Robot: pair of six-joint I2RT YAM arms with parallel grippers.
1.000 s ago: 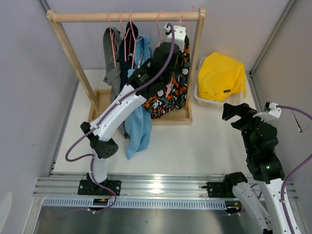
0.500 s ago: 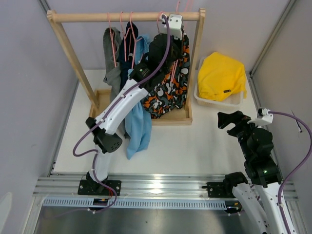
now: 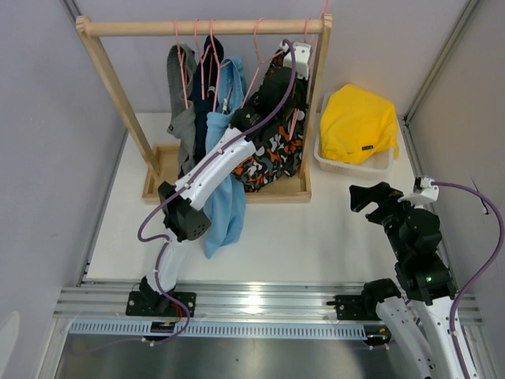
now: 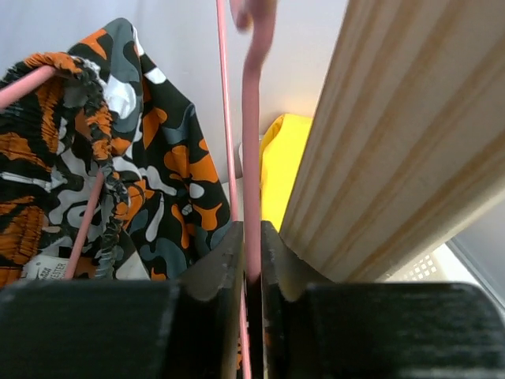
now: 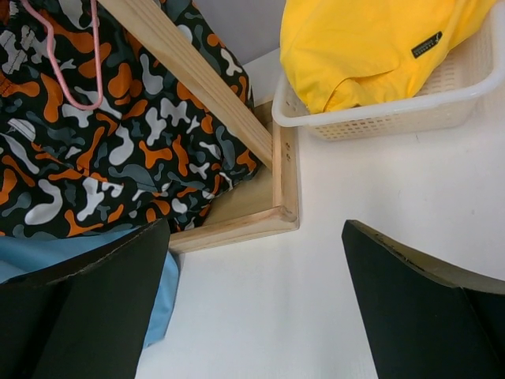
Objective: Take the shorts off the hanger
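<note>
Since the earlier frames your left arm has swung toward the right end of the rack, after a brief lift, and your right arm has drawn in and down over the counter [image 3: 316,237].

The left gripper [image 4: 252,235] is now closed on the thin pink neck of an empty hanger [image 4: 251,142], its fingers pressed to either side of the wire. It sits just beside the wooden post [image 4: 394,142]. Holding the neck there gives you control of the hook, which seems to be the point.

The shorts [image 3: 272,150], in orange, black and grey camouflage, are still on another hanger, to the left of the held one. Their elastic waistband is bunched over that hanger's end in the left wrist view, and the legs hang down into the rack's base tray. The hook's seat on the rail [image 3: 205,27] is out of the wrist frame, so I cannot tell whether it bears weight.

Your right gripper [image 5: 254,260] is spread wide and holds nothing. It hovers well above the counter, facing the shorts' lower hem, with the basket [image 5: 410,110] to its right. It looks ready to take the fabric.
</note>
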